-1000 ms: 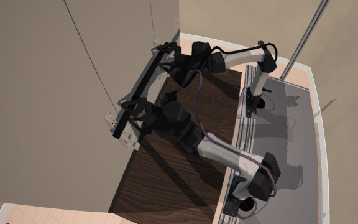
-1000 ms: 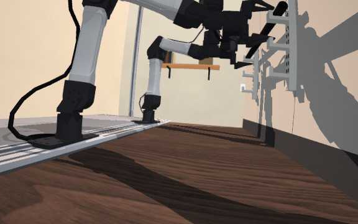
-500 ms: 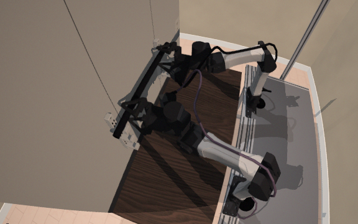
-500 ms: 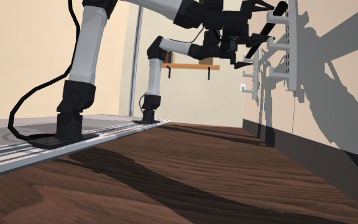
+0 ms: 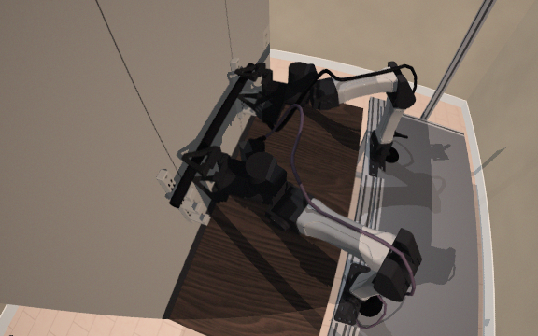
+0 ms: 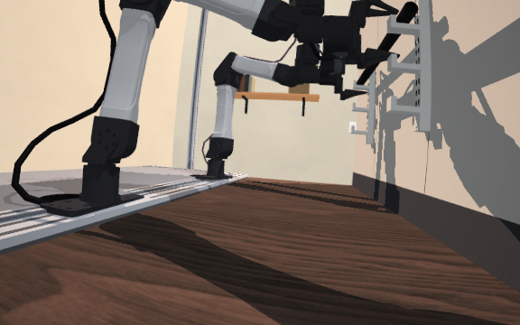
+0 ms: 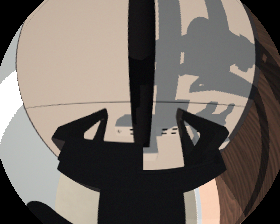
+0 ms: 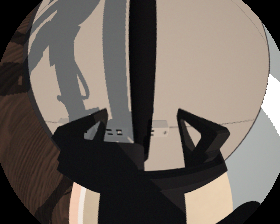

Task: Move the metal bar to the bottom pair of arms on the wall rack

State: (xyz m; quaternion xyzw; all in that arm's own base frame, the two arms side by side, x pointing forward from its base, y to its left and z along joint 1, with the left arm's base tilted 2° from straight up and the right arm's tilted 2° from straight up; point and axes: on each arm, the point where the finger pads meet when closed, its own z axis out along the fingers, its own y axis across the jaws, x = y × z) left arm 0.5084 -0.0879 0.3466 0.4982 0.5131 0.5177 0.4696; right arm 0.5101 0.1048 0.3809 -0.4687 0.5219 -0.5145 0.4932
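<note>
The black metal bar (image 5: 213,131) (image 6: 388,42) (image 7: 141,50) (image 8: 142,50) lies level along the wall, at the top pair of rack arms. The near bracket (image 6: 425,81) and far bracket (image 6: 371,113) each have three arms. The near bottom arm (image 6: 404,108) and far bottom arm (image 6: 359,131) hold nothing. My left gripper (image 5: 187,168) (image 7: 141,112) is open, one finger above and one below the bar. My right gripper (image 5: 235,85) (image 8: 142,112) is open around the bar near its other end. Contact with the bar cannot be told.
The wall (image 5: 63,163) stands right behind the rack. The dark wooden table top (image 5: 232,266) (image 6: 287,235) lies below the rack. A purple cable (image 5: 301,126) loops above the table between the arms. An orange shelf (image 6: 278,97) is on the far wall.
</note>
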